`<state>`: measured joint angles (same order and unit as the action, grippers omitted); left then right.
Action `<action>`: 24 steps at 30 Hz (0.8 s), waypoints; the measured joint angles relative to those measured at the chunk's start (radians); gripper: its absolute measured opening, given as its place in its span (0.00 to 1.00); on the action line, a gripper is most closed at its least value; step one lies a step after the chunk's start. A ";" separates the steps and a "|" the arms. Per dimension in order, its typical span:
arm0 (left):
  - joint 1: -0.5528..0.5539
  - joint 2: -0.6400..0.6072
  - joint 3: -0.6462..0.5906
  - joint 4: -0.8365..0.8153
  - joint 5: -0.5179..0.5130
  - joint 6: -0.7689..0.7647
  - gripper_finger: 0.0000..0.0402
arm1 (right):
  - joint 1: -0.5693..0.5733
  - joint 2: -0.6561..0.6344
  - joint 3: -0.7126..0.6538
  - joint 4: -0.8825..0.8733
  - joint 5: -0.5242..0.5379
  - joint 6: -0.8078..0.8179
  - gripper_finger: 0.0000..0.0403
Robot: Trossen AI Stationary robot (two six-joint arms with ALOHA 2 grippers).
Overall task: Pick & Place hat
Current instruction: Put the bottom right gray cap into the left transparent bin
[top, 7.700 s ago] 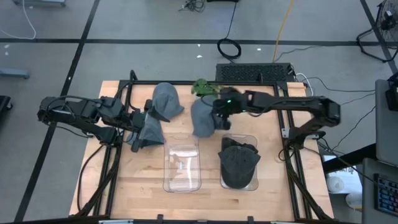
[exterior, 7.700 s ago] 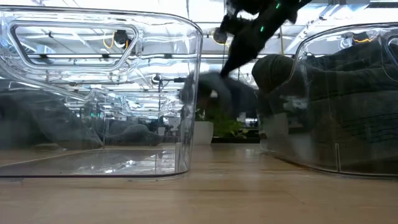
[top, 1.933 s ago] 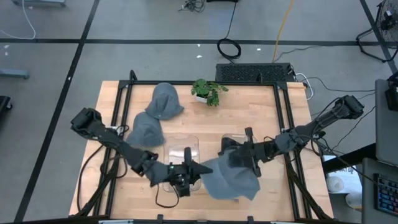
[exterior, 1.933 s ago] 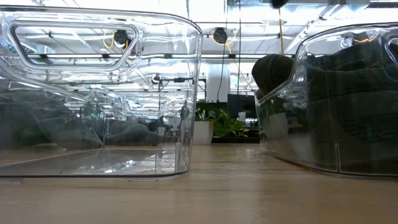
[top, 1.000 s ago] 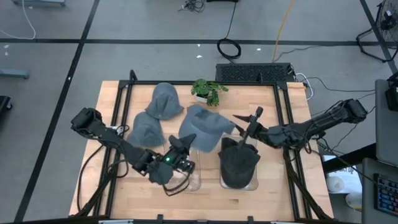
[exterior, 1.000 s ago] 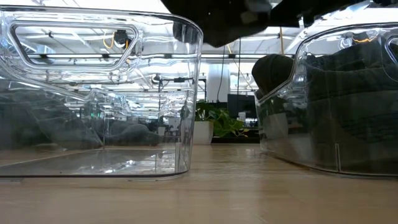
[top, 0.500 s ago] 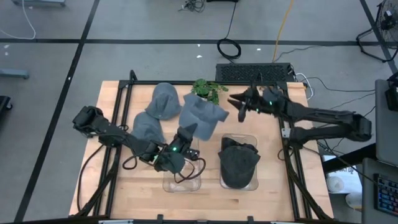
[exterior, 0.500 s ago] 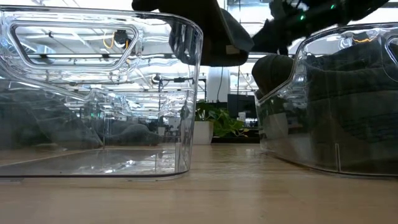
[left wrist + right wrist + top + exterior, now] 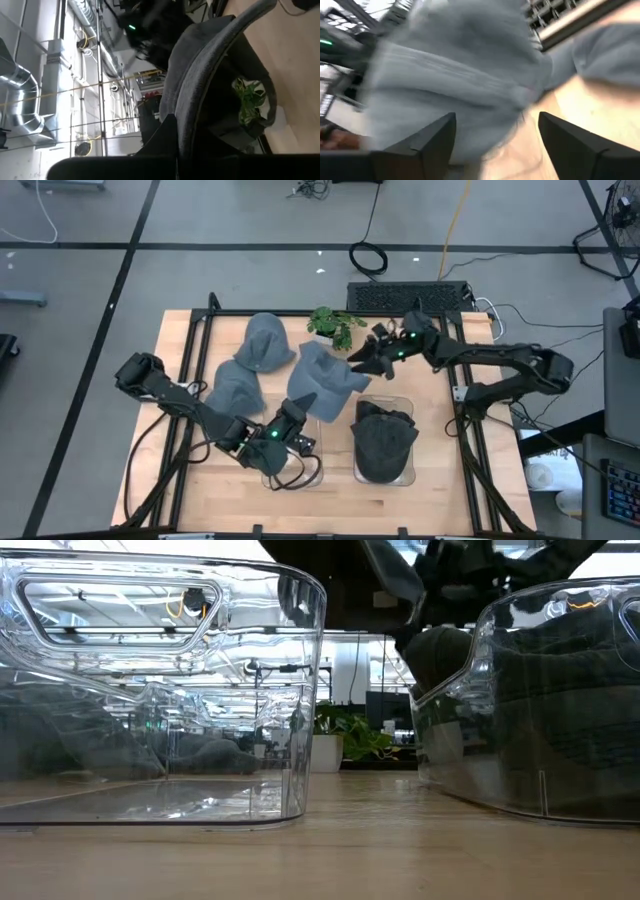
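Grey hat (image 9: pixel 322 383) raised above the clear left bin (image 9: pixel 294 470), left gripper (image 9: pixel 293 412) clamped on its near edge, hat's length running up toward the plant (image 9: pixel 335 326), right gripper (image 9: pixel 365 360) spread, beside its far end

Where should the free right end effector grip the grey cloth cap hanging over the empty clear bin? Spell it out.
Grip the grey cloth cap at its outer edge nearest the open right end effector, coming in from the right. The left end effector already pinches the opposite lower edge, so that side hangs free.
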<state>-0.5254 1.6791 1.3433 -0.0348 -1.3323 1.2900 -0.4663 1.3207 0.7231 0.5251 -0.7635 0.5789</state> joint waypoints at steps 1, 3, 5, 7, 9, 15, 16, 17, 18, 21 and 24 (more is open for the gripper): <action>-0.003 0.000 0.009 -0.003 0.000 0.000 0.02 | 0.004 0.022 0.000 0.001 0.000 0.002 0.70; -0.007 0.000 0.025 -0.025 0.000 0.000 0.02 | 0.009 0.064 0.000 0.006 -0.014 0.012 0.73; -0.007 0.000 0.034 -0.029 0.002 -0.001 0.02 | 0.020 0.097 -0.001 0.043 -0.050 0.014 0.74; -0.005 0.000 0.036 -0.028 0.002 -0.001 0.02 | 0.041 0.123 -0.001 0.134 -0.081 0.021 0.74; -0.005 0.000 0.036 -0.032 0.003 -0.001 0.02 | 0.060 0.139 0.000 0.237 -0.105 0.051 0.73; -0.005 0.000 0.036 -0.042 0.001 -0.010 0.02 | 0.103 0.148 -0.001 0.491 -0.137 0.187 0.71; -0.005 0.000 0.036 -0.041 0.003 -0.013 0.02 | 0.109 0.148 -0.001 0.523 -0.152 0.216 0.71; -0.006 0.000 0.037 -0.041 0.003 -0.015 0.02 | 0.113 0.148 -0.001 0.550 -0.159 0.241 0.71; -0.007 0.000 0.037 -0.041 0.003 -0.016 0.02 | 0.116 0.145 -0.001 0.577 -0.169 0.265 0.71; -0.007 0.000 0.037 -0.042 0.003 -0.018 0.02 | 0.122 0.117 -0.001 0.622 -0.198 0.298 0.71; -0.011 0.000 0.037 -0.042 0.003 -0.020 0.02 | 0.121 0.074 -0.001 0.619 -0.232 0.300 0.71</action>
<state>-0.5362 1.6791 1.3800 -0.0769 -1.3293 1.2704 -0.3450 1.3949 0.7219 1.1438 -0.9959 0.8790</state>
